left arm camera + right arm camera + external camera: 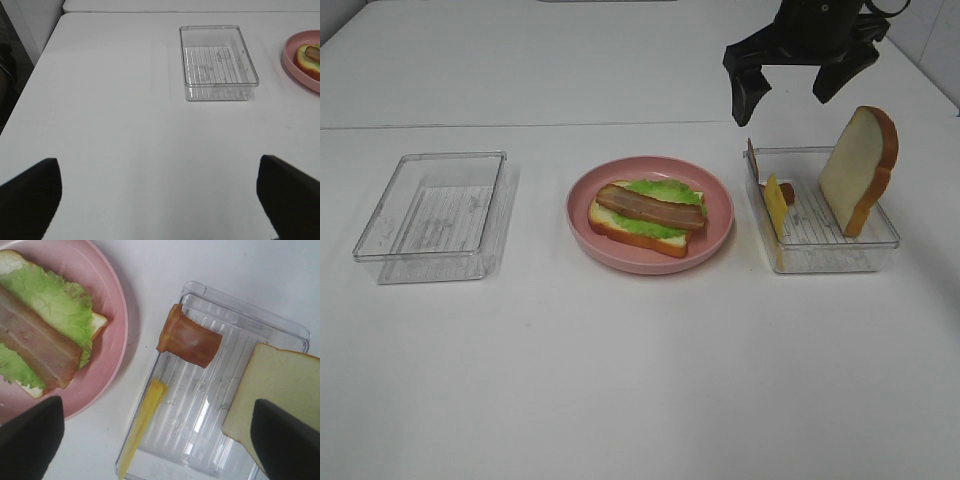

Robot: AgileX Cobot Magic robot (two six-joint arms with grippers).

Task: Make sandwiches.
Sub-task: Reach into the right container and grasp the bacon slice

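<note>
The sandwich stack [648, 214] lies on a pink plate [720, 205]: a bread slice, a green lettuce leaf, a brown bacon strip on top. It also shows in the right wrist view [42, 327] and at the edge of the left wrist view [310, 59]. In the right tray [840, 258] stand a bread slice [857, 170], a yellow cheese slice [776, 206] and a brown bacon piece [189, 342]. My right gripper [788, 88] hangs open and empty above that tray. My left gripper [160, 195] is open and empty over bare table, out of the high view.
An empty clear tray [435, 215] sits left of the plate; it also shows in the left wrist view [217, 62]. The white table's far edge runs behind the trays.
</note>
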